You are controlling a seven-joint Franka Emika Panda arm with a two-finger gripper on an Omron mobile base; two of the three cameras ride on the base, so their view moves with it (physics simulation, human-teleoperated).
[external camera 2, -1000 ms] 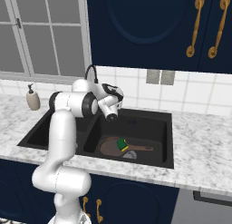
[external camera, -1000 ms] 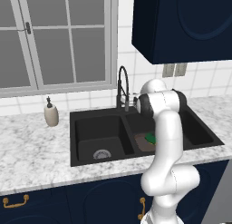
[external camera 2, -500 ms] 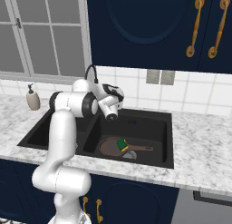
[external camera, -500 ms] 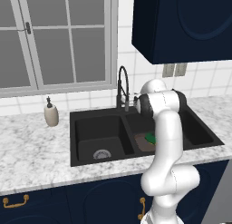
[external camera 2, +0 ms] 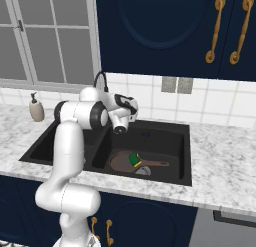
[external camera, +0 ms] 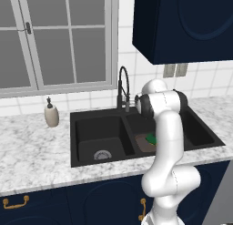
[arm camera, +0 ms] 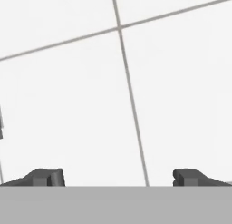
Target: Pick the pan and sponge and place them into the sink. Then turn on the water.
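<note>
Brown pan (external camera 2: pixel 124 161) (sponge (external camera 2: pixel 135 158) atop) in sink (external camera 2: pixel 165 177).

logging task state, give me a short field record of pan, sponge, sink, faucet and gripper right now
pan: round dark brown pan lying on the floor of the right basin
sponge: small green and yellow sponge resting on the pan
sink: matte black double-basin sink in the marble counter
faucet: tall black arched faucet, no water visible
gripper: two-finger gripper open, empty, facing the white tiled wall
</note>
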